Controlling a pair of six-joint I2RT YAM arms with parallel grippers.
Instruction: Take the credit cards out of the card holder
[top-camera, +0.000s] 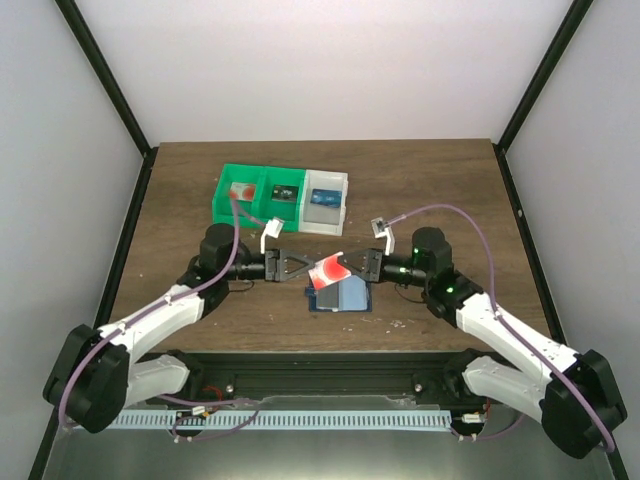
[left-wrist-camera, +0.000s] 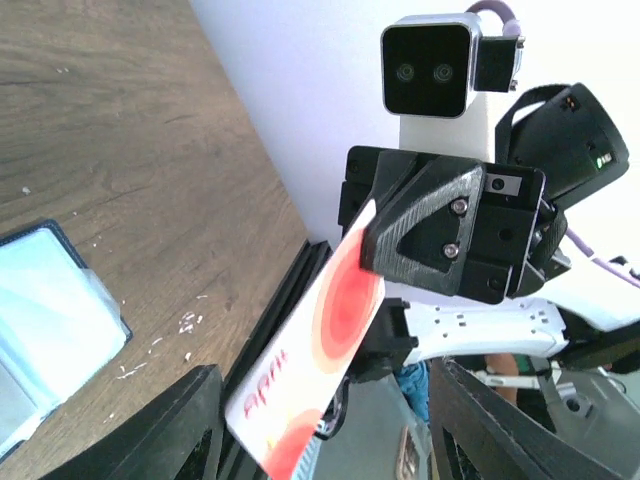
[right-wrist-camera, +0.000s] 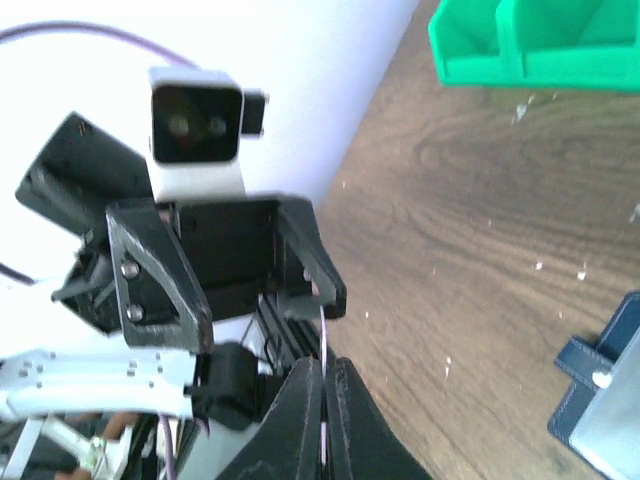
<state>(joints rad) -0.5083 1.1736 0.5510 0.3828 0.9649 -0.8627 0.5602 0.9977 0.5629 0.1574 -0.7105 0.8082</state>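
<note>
I see my right end effector (right-wrist-camera: 325, 385) pinching the credit card (top-camera: 328, 270) above the card holder (top-camera: 345, 298). My left end effector (top-camera: 308, 266) is spread, with the card's other end between its fingers.

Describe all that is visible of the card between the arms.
The credit card is thin and flat, whitish-pink with red round spots and red print. It is tilted in the air over the card holder, off the table. The right pincer is shut on one end; the other end lies between the open fingers of the left pincer, which seem not to press it.
</note>
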